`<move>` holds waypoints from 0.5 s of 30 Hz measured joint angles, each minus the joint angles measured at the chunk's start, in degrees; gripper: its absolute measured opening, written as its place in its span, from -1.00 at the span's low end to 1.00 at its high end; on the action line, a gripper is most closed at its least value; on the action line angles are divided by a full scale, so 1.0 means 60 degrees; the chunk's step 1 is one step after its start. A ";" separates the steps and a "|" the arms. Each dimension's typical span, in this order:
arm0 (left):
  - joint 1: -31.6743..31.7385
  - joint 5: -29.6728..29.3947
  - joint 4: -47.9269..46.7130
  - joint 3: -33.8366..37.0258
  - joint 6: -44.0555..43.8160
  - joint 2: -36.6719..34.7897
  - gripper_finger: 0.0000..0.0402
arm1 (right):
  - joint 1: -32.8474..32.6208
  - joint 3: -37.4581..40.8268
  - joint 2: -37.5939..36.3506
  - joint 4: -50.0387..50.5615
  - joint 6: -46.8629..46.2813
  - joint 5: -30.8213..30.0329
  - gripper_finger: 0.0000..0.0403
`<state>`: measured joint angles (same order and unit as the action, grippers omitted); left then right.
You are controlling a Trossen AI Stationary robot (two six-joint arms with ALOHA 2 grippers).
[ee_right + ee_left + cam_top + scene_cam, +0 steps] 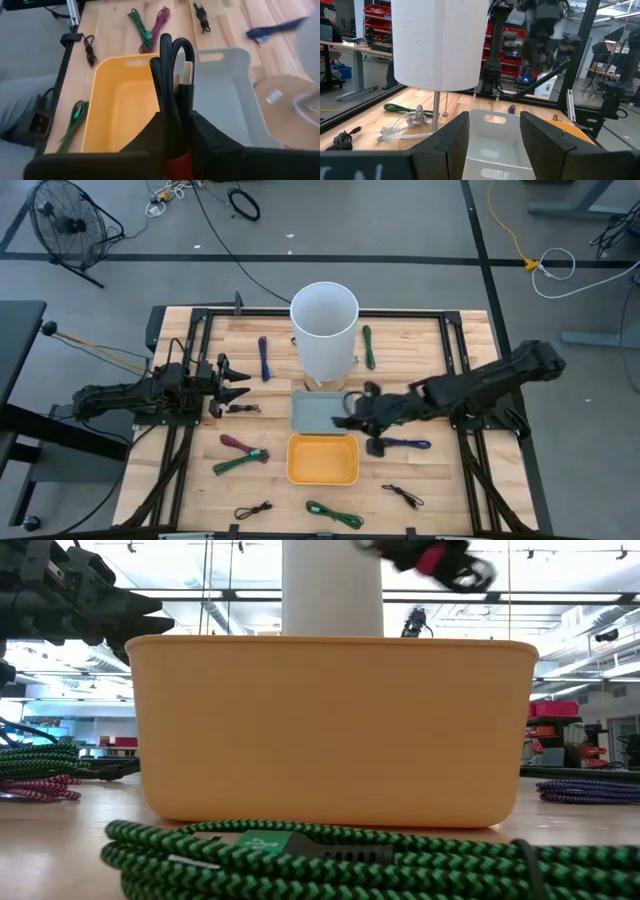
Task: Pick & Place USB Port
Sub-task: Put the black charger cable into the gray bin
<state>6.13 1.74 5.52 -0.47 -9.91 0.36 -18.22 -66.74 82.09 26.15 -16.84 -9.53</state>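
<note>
My right gripper (353, 418) hangs over the seam between the grey bin (312, 412) and the yellow bin (322, 459), shut on a folded black USB cable (172, 65). The cable's metal plug (186, 71) and loops stick out past the fingertips. In the low view the gripper (432, 560) is high above the yellow bin (330, 730), with a cable loop (472, 576) dangling from it. My left gripper (226, 381) waits open at the table's left side, level and pointing toward the grey bin (492, 140). My right gripper pinches the folded black cable bundle (173, 109) between its two fingers, several strands together, just behind the plug. The fingers slant down from the table's right side. The bundle is lifted clear above the bins, its loops and plug reaching beyond the fingertips.
A tall white cylinder (324, 328) stands behind the grey bin. Loose cables lie around: blue (265, 358), green (369, 345), blue (402, 444), red and green (243, 452), black (404, 495), green (335, 515), black (253, 509). A green braided cable (300, 850) lies before the yellow bin.
</note>
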 joint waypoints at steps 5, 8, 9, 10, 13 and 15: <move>0.0002 0.0002 0.0033 0.0000 0.0000 0.0000 -0.10 | 0.0096 -0.0203 0.1309 -0.1246 0.0865 -0.0035 -0.77; 0.0004 0.0001 0.0033 0.0000 0.0000 0.0000 -0.10 | 0.0161 -0.0648 0.1939 -0.1246 0.1271 -0.0586 -0.77; 0.0000 0.0003 0.0033 0.0000 0.0000 0.0000 -0.10 | 0.0198 -0.0790 0.2122 -0.1246 0.1430 -0.0821 -0.77; 0.0000 0.0000 0.0033 0.0000 -0.0001 0.0000 -0.10 | 0.0243 -0.0936 0.2283 -0.1224 0.1569 -0.1000 -0.77; 0.0000 0.0000 0.0029 0.0000 0.0000 0.0000 -0.10 | 0.0417 -0.1246 0.2665 -0.1270 0.1671 -0.1262 -0.77; 0.0001 0.0001 0.0005 0.0000 0.0000 0.0000 -0.10 | 0.0514 -0.1268 0.2893 -0.1353 0.1639 -0.1358 -0.77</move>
<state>6.14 1.74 5.55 -0.47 -9.91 0.36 -15.14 -74.35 99.45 18.03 -7.01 -17.68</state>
